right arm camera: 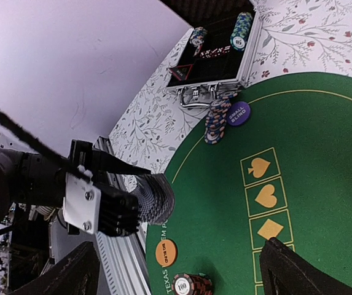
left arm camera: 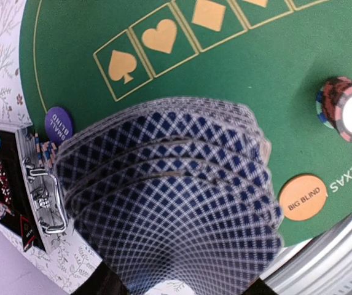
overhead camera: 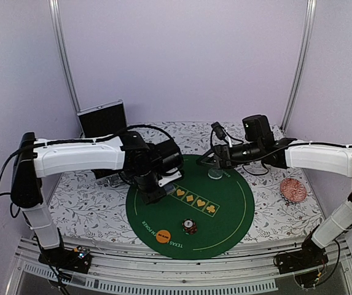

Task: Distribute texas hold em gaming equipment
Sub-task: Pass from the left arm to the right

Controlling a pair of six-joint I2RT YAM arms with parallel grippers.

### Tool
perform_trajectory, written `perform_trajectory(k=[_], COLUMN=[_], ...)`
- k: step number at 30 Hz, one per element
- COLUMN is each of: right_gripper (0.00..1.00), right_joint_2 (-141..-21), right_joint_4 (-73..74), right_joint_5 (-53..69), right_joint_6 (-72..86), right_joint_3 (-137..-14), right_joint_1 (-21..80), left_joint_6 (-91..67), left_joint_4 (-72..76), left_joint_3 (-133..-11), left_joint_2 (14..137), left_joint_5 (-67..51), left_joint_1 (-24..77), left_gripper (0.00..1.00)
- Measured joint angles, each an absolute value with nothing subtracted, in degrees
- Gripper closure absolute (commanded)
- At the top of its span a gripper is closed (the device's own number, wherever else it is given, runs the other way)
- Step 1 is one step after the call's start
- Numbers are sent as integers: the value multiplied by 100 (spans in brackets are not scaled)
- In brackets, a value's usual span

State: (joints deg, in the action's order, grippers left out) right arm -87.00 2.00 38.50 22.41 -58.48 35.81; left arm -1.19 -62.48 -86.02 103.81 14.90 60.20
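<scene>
**Left fingers clamp the deck over the mat; right fingers spread and bare**

Nearest the arm bases, an orange disc (overhead camera: 163,235) marked BIG BLIND lies at the near rim of the round green mat (overhead camera: 240,203). A short stack of red-and-black chips (overhead camera: 190,227) sits just beyond it to the right. Farther in, the left fingers (overhead camera: 156,192) are clenched on a deck of cards (left arm camera: 169,196). The cards' blue-diamond backs are fanned out, and the deck is held above the left part of the mat, beside the row of gold suit boxes (overhead camera: 195,201). Past that row, a clear disc (overhead camera: 215,174) rests on the far right part of the mat. The right fingers (overhead camera: 214,161) hang just beyond and above it, spread wide with nothing between them. At the mat's far left edge lie a purple disc (right arm camera: 239,113) marked SMALL BLIND and a taller chip stack (right arm camera: 215,120), close together. Behind them, on the floral table (overhead camera: 83,196), an open metal case (right arm camera: 215,55) holds more chips.
</scene>
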Motion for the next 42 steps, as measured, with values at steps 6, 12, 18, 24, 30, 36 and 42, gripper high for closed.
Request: perform_trajectory(k=[6, 12, 18, 24, 30, 36, 42], right_gripper=[8, 14, 19, 23, 29, 42, 75], right_joint_2=[-9168, -9699, -10053, -10339, -10486, -10661, -10737], right_joint_4=[-193, -648, -1028, -1251, -1511, -1789, -1970], right_joint_5=[4471, 5065, 5572, 5913, 6097, 6243, 6298], right_joint_6=[2576, 2832, 3033, 3194, 3393, 3621, 3793], right_joint_3=[-5850, -5885, -5979, -6071, -6071, -6130, -6154], right_joint_1=[3636, 3715, 3892, 4125, 4222, 4320, 4362], left_joint_6=[309, 554, 685, 729, 751, 753, 755], left_joint_4=[-6171, -6040, -6018, -5929, -5892, -5878, -5861], left_joint_3=[-8604, -8643, -8663, -8707, -8718, -8718, -8718], left_joint_2=[10383, 10248, 10130, 10084, 10084, 10082, 10079], left_joint_5=[1367, 1201, 1103, 1116, 1131, 1188, 1380], left_joint_1=[6313, 6372, 6447, 6466, 6477, 6477, 6477], left_gripper=[61, 61, 61, 62, 62, 62, 62])
